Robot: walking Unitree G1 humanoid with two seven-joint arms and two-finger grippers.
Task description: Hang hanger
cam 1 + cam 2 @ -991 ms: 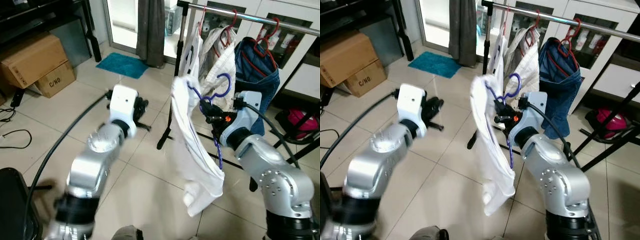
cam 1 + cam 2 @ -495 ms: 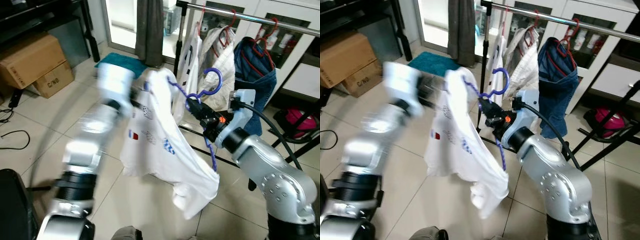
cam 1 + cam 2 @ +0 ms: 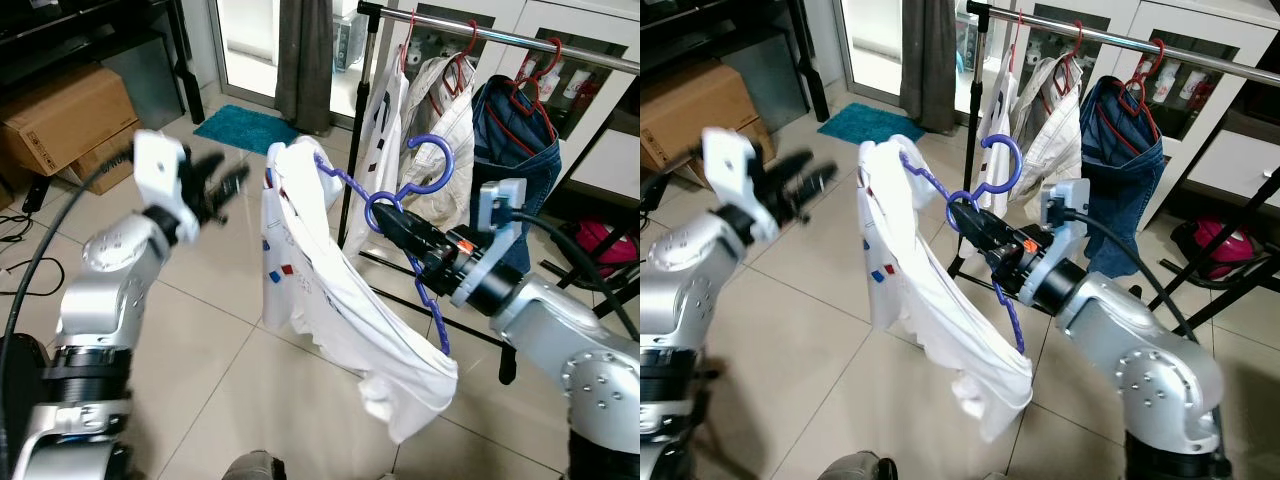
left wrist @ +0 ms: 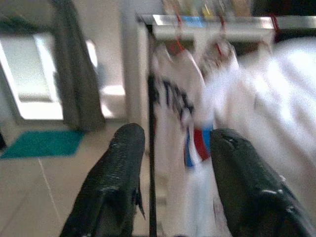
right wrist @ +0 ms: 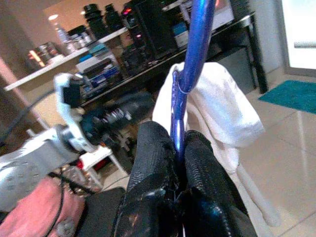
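A purple hanger [image 3: 400, 195] carries a white T-shirt [image 3: 320, 280] that drapes down toward the floor. My right gripper [image 3: 392, 222] is shut on the hanger's neck just below the hook; in the right wrist view its fingers [image 5: 158, 163] clamp the purple hanger [image 5: 190, 54]. The hook sits below and in front of the silver clothes rail [image 3: 520, 38]. My left gripper [image 3: 215, 180] is raised to the left of the shirt, open, apart from the cloth. Through the left wrist camera its two fingers [image 4: 123, 163] are spread with the white T-shirt [image 4: 256, 108] ahead of them.
The rail holds a white shirt [image 3: 385, 110], a pale garment [image 3: 445, 110] and jeans [image 3: 520, 140] on red hangers. The rack's black legs [image 3: 345, 220] stand behind the held shirt. Cardboard boxes [image 3: 70, 120] and a teal mat [image 3: 245, 128] lie at the left. Tiled floor in front.
My left gripper has let go of the shirt and pulled back to the left. The shirt now hangs wider from the hanger, which my right gripper has pushed farther left.
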